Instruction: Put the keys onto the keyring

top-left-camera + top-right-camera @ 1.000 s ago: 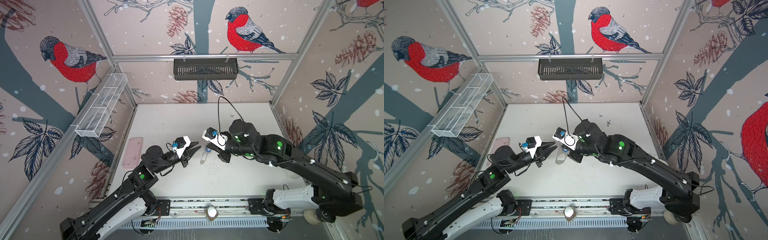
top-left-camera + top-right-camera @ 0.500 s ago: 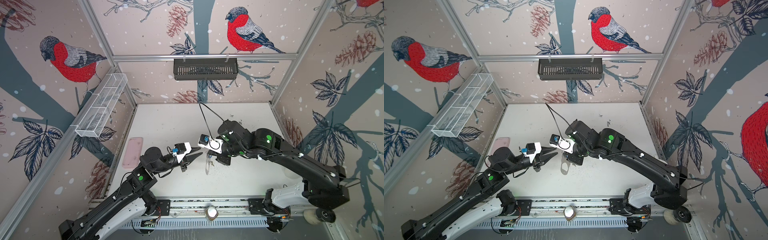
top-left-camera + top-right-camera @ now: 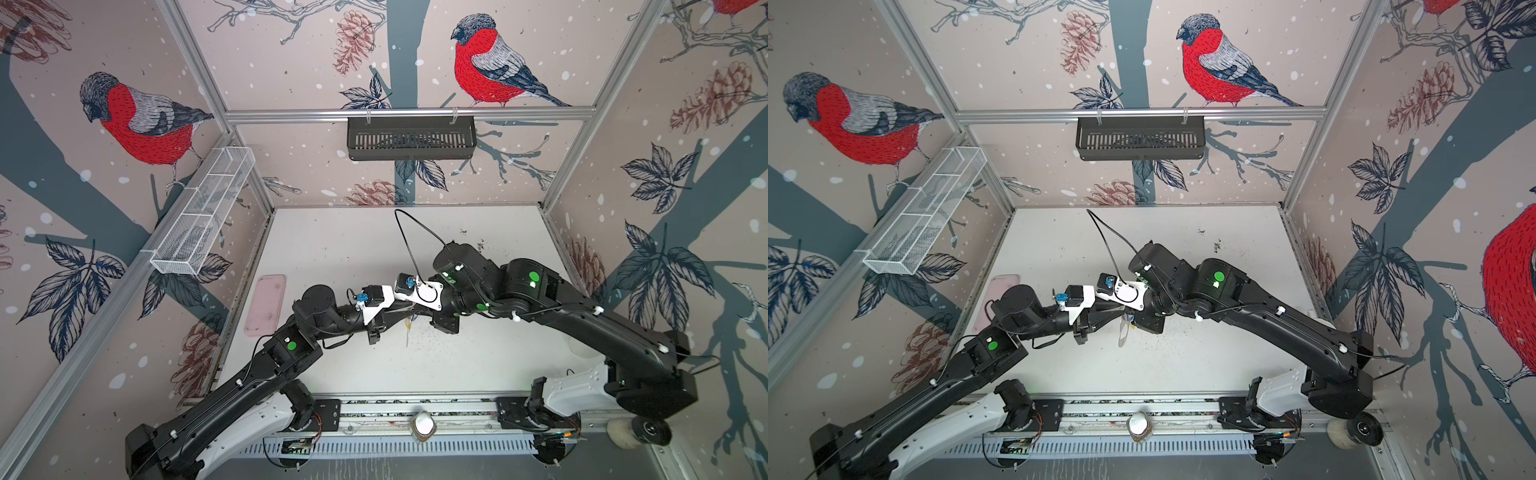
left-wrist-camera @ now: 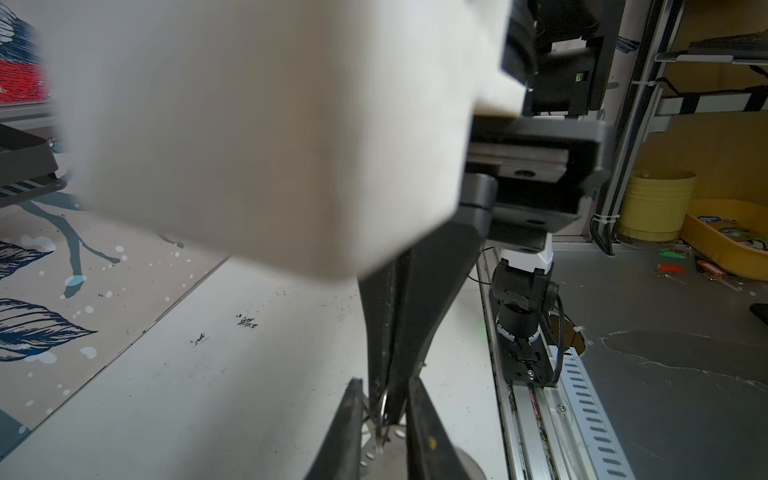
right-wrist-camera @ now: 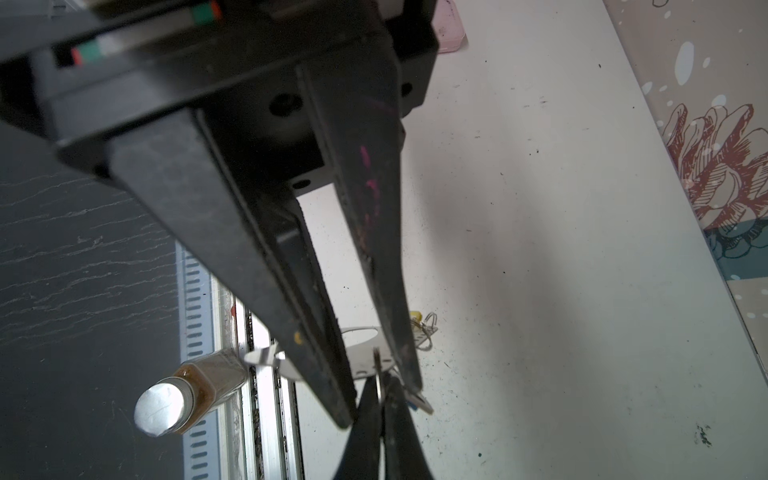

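The keyring (image 5: 361,358), a flat grey oval plate with a cutout, hangs in the air at mid-table, edge-on in both top views (image 3: 408,334) (image 3: 1122,332). My right gripper (image 5: 379,380) (image 3: 1128,316) is shut on a small metal ring at the plate's edge. My left gripper (image 4: 385,382) (image 3: 407,311) meets it tip to tip. Its jaws stand a narrow gap apart, one on each side of the right fingertips, above the plate (image 4: 390,455). A yellow tag (image 5: 415,318) sits by the little rings on the plate's rim. A key with a blue tag (image 5: 420,404) shows beside a left fingertip.
A pink tray (image 3: 266,305) lies by the left wall. A black basket (image 3: 411,137) hangs on the back wall and a white wire basket (image 3: 203,216) on the left wall. A small jar (image 3: 423,426) stands on the front rail, between the arm bases.
The right arm has come down a little, carrying the hanging plate. The left gripper has closed in, so the two grippers' tips now interlock.
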Tool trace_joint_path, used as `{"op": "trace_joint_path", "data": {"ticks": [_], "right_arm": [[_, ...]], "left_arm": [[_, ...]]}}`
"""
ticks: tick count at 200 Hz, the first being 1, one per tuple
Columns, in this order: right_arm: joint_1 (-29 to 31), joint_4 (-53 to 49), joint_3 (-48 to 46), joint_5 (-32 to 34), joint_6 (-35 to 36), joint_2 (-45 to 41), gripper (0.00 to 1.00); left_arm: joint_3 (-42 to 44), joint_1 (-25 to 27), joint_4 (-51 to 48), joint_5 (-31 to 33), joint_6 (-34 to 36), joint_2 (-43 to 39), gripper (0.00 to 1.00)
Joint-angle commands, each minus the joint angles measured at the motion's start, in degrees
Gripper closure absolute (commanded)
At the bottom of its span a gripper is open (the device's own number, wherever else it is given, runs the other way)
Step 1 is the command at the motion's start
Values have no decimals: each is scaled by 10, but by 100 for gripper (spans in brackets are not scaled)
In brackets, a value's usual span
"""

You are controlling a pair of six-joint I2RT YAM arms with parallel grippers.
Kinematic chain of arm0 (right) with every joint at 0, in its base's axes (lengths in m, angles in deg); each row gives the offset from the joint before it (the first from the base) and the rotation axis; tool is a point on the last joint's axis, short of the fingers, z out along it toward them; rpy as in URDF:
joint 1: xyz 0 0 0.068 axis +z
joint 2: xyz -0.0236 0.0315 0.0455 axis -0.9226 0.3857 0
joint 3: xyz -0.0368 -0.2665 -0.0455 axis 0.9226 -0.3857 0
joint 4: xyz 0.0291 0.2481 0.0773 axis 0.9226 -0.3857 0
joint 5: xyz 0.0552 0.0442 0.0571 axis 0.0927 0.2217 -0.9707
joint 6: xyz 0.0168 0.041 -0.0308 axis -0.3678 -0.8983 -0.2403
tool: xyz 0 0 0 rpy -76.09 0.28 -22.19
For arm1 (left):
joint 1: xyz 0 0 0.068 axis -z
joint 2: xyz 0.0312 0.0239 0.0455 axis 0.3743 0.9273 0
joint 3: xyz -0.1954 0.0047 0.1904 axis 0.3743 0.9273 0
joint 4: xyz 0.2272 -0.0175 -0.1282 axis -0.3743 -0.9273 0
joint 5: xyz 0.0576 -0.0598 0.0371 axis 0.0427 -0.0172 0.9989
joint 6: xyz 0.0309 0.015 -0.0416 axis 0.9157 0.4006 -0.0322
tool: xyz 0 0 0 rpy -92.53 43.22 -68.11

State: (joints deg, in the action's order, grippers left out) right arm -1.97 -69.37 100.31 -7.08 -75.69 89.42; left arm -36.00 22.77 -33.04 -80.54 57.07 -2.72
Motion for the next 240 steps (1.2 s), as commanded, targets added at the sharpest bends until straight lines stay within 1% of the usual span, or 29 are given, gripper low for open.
{"op": "trace_joint_path", "data": {"ticks": [1,38,98,133,154,174,177,189,201,232,240], "right_arm": [[2,20,0,-6,12,-4,100],[6,28,1,-9,14,-10,100],[12,36,-3,-8,16,-18,100],[13,43,-7,-10,19,-21,100],[13,54,-12,-9,19,-28,100],[14,70,-20,-7,19,-36,100],[14,73,-21,-6,20,-37,100],[14,85,-28,-4,18,-45,100],[14,100,-38,1,14,-52,100],[14,144,-72,15,3,-74,100],[14,154,-82,17,0,-74,96]], "left_arm": [[-5,0,5,-17,7,1,84],[-8,-1,-1,-24,8,8,92],[-16,0,-12,-29,10,20,89],[-18,0,-12,-34,10,24,89],[-19,0,-15,-37,11,30,92],[-21,0,-14,-43,12,38,99],[-20,0,-12,-44,12,39,100],[-16,0,1,-44,6,41,100],[-10,-1,18,-32,-2,40,100],[24,0,91,-13,-31,24,100],[31,0,112,-11,-39,20,100]]}}
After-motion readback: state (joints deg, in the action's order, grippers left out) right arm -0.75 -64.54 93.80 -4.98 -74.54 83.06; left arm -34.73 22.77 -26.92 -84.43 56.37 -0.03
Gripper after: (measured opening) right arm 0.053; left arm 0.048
